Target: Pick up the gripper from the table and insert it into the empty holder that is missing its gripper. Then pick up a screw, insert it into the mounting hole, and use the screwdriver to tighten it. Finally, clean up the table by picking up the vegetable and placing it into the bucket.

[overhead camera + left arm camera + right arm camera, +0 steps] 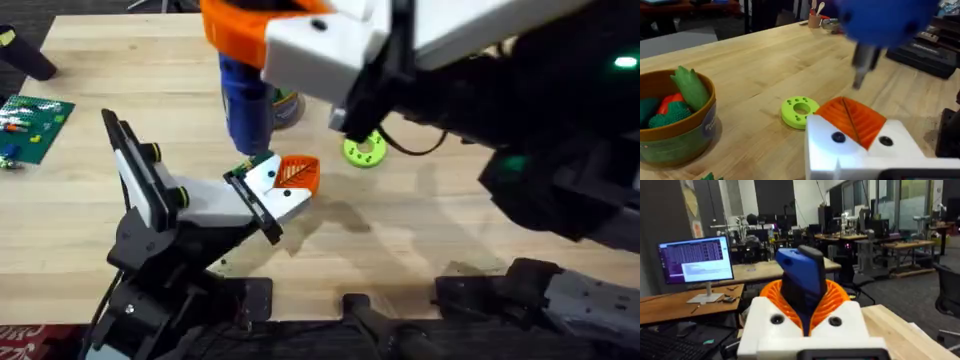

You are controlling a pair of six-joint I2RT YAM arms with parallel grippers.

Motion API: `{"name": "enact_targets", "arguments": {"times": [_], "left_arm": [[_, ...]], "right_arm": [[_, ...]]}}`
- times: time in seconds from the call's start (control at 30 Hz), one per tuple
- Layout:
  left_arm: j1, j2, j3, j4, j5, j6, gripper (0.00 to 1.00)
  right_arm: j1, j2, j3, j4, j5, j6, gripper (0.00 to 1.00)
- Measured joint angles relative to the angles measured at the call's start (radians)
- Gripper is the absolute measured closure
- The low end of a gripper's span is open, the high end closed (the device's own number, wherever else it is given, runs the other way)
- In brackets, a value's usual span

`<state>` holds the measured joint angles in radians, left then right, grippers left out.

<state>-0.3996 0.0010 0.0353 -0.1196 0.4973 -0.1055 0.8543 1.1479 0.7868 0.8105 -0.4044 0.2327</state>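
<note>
The white holder [262, 192] [860, 150] ends my left arm. The orange ribbed gripper [298, 172] [852, 117] sits in it, with a thin seam down its middle. The left gripper [843, 103] looks shut with nothing in it. My right gripper [240, 30] [802, 305] is shut on the dark-blue screwdriver [245, 100] [885, 20] [801, 275]. It holds the tool upright, tip [860, 67] just above and behind the holder. Two dark spots [838, 137] mark the holder's face; I cannot tell screw from hole. The bucket [675, 135] holds green and red vegetables [690, 87].
A lime-green disc [365, 150] [799, 111] lies on the wooden table [420, 230] right of the holder. A green circuit board [30, 125] sits at the far left edge. A scrap of green [710, 176] shows in front of the bucket. The bucket's rim [288, 108] peeks out behind the screwdriver.
</note>
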Motion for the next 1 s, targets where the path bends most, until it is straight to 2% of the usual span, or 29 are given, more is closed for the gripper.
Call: {"name": "enact_targets", "arguments": {"times": [0.57,0.7,1.0], "left_arm": [[0.0,0.0,0.0,0.0,0.0,0.0,0.993],[0.0,0.0,0.0,0.0,0.0,0.0,0.993],[0.0,0.0,0.0,0.0,0.0,0.0,0.993]], "right_arm": [[-0.023,-0.027,0.0,-0.004,-0.001,0.007,0.954],[-0.082,-0.027,0.0,-0.047,-0.001,0.007,0.954],[-0.301,-0.027,-0.001,-0.268,0.015,0.007,0.954]]}}
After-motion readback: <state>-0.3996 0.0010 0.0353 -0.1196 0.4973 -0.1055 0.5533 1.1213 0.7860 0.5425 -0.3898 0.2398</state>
